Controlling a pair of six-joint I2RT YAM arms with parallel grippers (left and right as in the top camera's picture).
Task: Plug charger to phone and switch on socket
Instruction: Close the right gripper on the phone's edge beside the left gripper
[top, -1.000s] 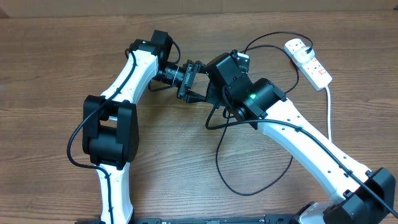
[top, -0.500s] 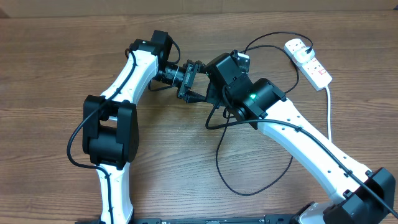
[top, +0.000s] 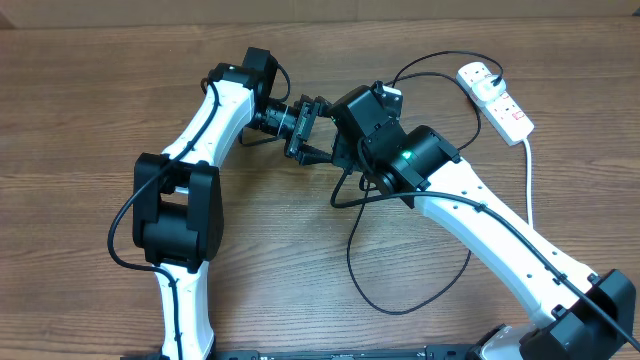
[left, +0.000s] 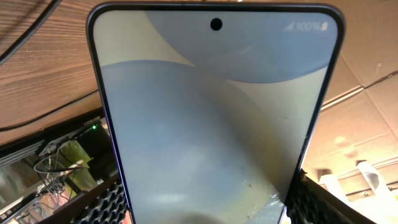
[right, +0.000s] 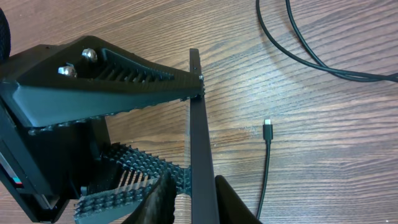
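Wrists head-on, phone (right: 200, 143) between them

Phone (left: 211, 124) lit, upright — charger (right: 268, 132) tip apart

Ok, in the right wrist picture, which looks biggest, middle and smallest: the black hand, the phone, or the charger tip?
1. Left hand: looks biggest, partly because it is close to the camera.
2. Phone: only a thin strip, seen edge-on.
3. Charger tip: tiny.
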